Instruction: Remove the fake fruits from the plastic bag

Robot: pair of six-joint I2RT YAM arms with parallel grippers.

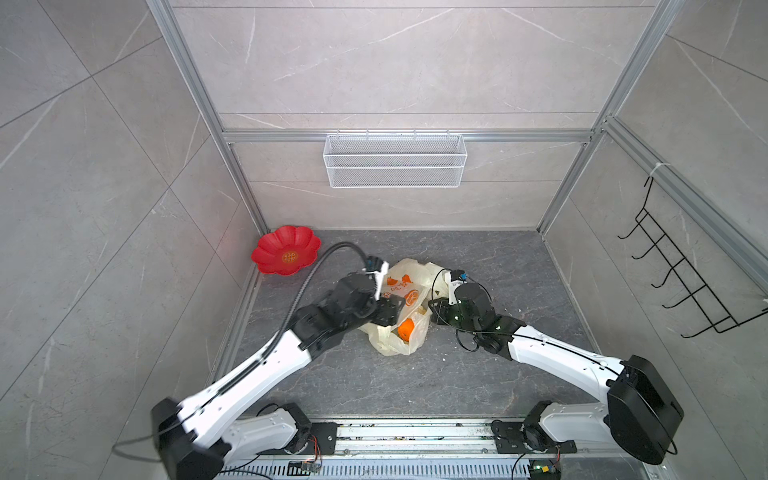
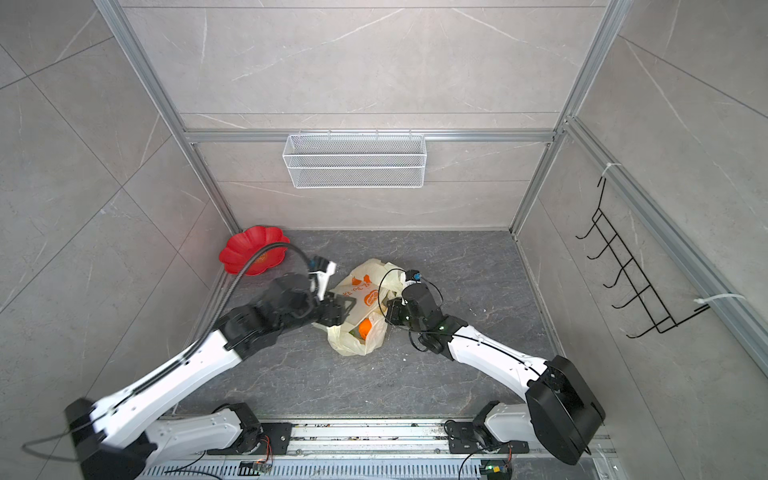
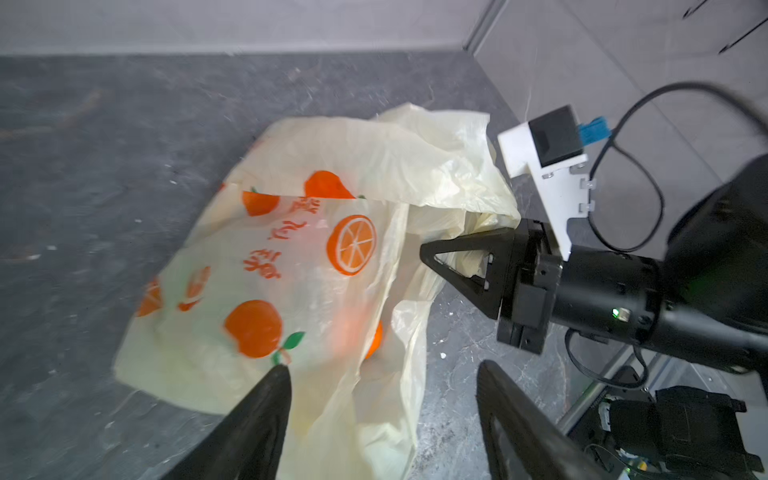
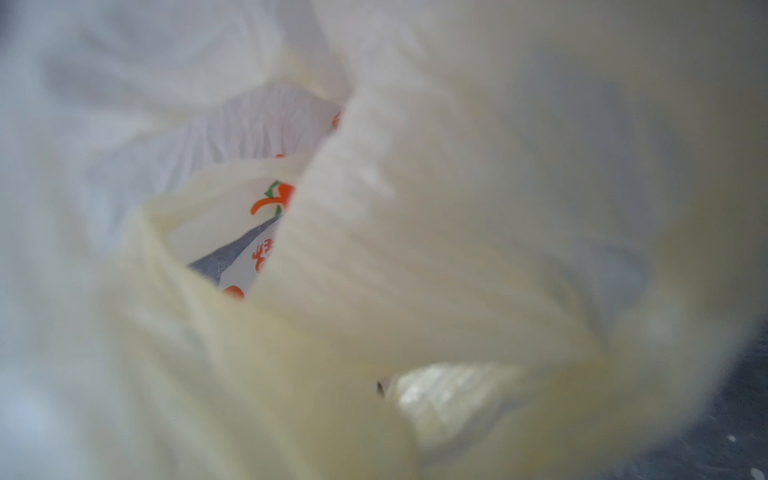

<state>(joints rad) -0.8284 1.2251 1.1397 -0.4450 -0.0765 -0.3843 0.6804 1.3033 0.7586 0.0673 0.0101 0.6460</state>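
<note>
Checking the grip state: plastic bag (image 1: 411, 270) lay crumpled on the dark table (image 1: 415, 382), roughly centre, between both arms. Left gripper (image 3: 382, 365) was released, jaws wide apart and holding nothing. Its fingers (image 3: 266, 415) hung over the bag's near end, one tip over the printed side, the other past the bag's edge over bare table. Orange (image 3: 376, 338) sat inside the bag, showing through the film and at the open fold. It was just ahead of the gap between those jaws and clear of both fingers. Right gripper (image 3: 428, 253) was clenched, tips together at the bag's mouth. Film bunched right at the tips, so it looked pinched on a fold, though the contact point itself was hidden. Right wrist view gave only blurred film, lens up against the bag. Couldn't tell any other fruits apart through the plastic. Red plate (image 1: 286, 250) sat in the far left corner, well apart from the bag.
</note>
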